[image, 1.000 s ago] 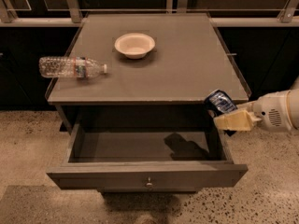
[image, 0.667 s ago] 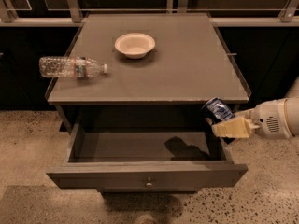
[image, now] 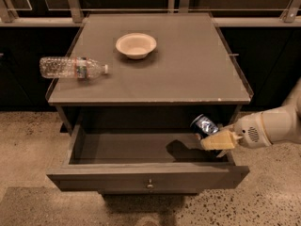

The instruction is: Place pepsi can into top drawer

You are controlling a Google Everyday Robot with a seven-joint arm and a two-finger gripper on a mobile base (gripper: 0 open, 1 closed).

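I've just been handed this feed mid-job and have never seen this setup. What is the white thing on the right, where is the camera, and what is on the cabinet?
There is one view, looking down at the front of a grey cabinet. Where the camera is mounted cannot be told. The white thing reaching in from the right is the robot's single arm. At its end is the tool, which hangs over the right end of the open top drawer and is shut on the pepsi can, holding it tilted. The can is not yet set down in the drawer. On the cabinet's top are a pale bowl near the back and a clear water bottle lying on its side at the left edge.
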